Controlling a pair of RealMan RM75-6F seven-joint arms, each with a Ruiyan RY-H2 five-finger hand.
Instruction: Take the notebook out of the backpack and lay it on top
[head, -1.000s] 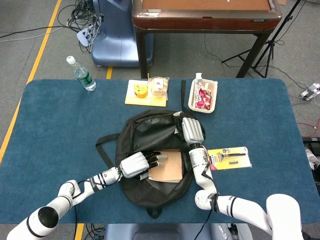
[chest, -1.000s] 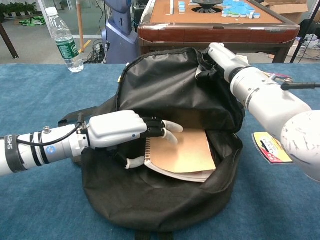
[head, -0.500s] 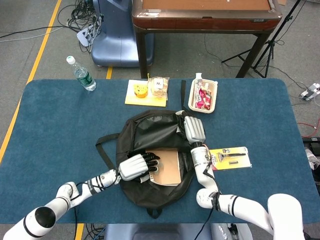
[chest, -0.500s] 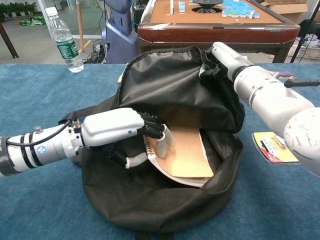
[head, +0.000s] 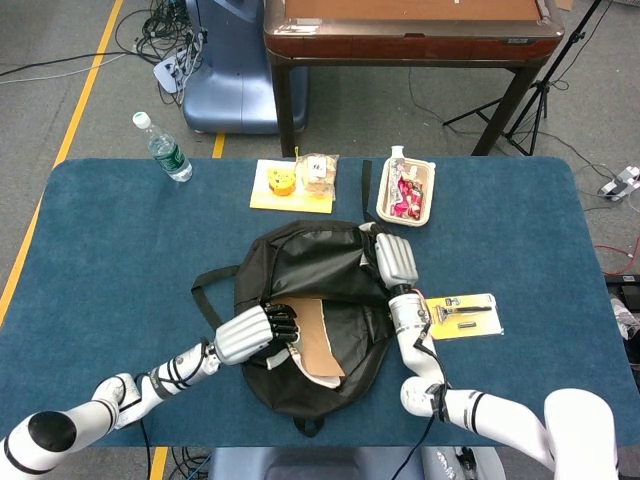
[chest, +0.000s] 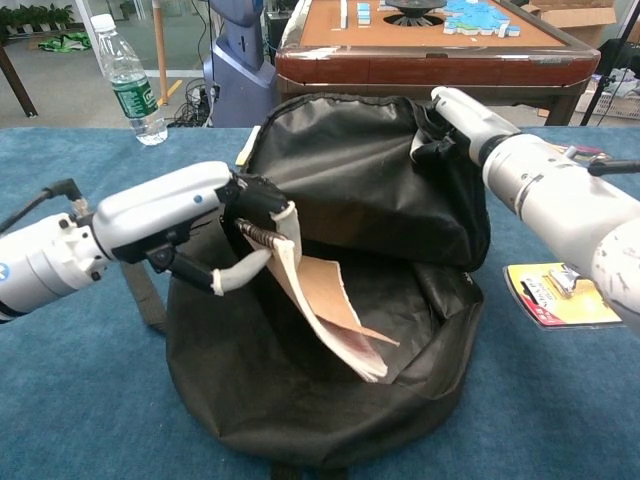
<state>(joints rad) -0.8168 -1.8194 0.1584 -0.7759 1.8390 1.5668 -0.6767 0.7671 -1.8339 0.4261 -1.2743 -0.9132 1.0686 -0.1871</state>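
Notebook (chest: 320, 300) held by its spiral-bound edge in the left hand (chest: 215, 215), tilted steeply, lower corner hanging down into the open mouth of the backpack (chest: 330, 180).

Left of that hand, near the far desk (head: 120, 250) edge: water bottle (head: 163, 147), well apart. Left hand: fingers curled over the wire spine, thumb underneath, pinching the bound edge just below the knuckles. Pages fanning and drooping away from the grip, cover bowed. Judged light and floppy: soft card cover, loose leaves, stiff only along the spiral. Best hold therefore right at the spine, as now, or across the cover's middle to stop the sag; a grip on a free corner likely to let pages splay and catch on the bag's rim.

Beyond the backpack, between the two hands' lines: yellow card with snacks (head: 292, 180) and a small tray of sweets (head: 407, 190).

Right hand (chest: 455, 110): closed on the backpack's upper flap, lifting it and keeping the mouth wide. Just right of that hand's wrist, flat on the desk: yellow razor pack (head: 460, 312).

Not yet clear of the bag; lower edge below the rim. Black fabric slack and likely to shift once the notebook rests on top.
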